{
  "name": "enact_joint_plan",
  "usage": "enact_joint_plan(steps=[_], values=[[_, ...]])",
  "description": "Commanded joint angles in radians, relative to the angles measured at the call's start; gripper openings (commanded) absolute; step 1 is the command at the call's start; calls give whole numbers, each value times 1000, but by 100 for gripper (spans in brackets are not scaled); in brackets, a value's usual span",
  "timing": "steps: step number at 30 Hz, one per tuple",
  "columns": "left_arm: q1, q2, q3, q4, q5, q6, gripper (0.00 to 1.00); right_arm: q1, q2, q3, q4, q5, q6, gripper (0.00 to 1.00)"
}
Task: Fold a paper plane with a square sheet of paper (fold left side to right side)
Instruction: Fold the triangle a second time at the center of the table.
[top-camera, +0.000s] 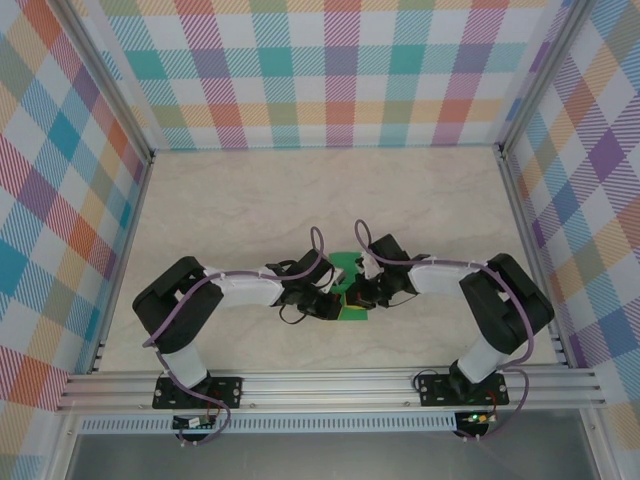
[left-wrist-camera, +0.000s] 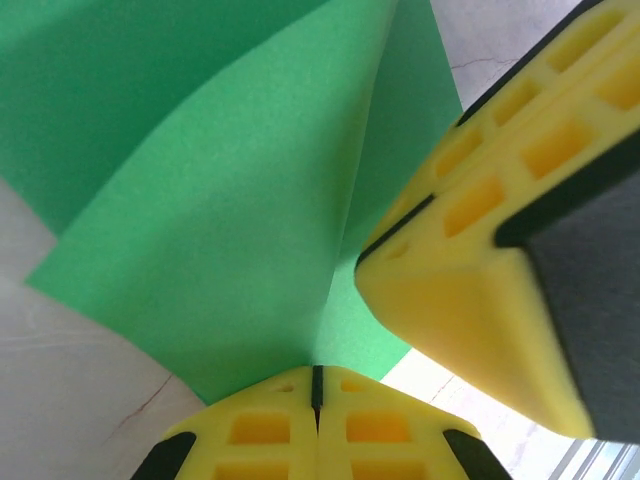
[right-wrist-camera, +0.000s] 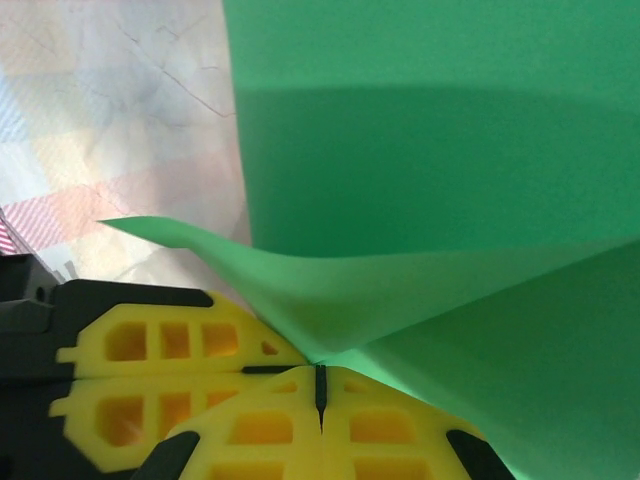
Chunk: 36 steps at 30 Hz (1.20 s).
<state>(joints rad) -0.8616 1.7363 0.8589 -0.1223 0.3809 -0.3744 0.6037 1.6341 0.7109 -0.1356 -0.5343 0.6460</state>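
Top external shows my two arms meeting just below the middle of the frame over the pale marbled worktop (top-camera: 250, 200), with the green paper sheet (top-camera: 346, 264), partly folded, caught between them. In the left wrist view my left jaws are clenched on the paper's edge at lower centre, their yellow fingers (left-wrist-camera: 260, 430) pressed flat together, while my right jaws' fingers (left-wrist-camera: 470, 300) crowd in from the right. In the right wrist view my right jaws are likewise pinched on a curling fold of the sheet at lower centre, the left jaws just beside them at lower left.
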Motion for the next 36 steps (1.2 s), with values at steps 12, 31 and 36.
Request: enact_joint_plan(steps=[12, 31, 36], values=[[-12, 34, -25, -54, -37, 11, 0, 19, 50, 57, 22, 2, -15, 0], [-11, 26, -43, -59, -50, 10, 0, 5, 69, 86, -94, 163, -101, 0], [-12, 26, -52, -53, -49, 6, 0, -20, 67, 109, -110, 165, -120, 0]])
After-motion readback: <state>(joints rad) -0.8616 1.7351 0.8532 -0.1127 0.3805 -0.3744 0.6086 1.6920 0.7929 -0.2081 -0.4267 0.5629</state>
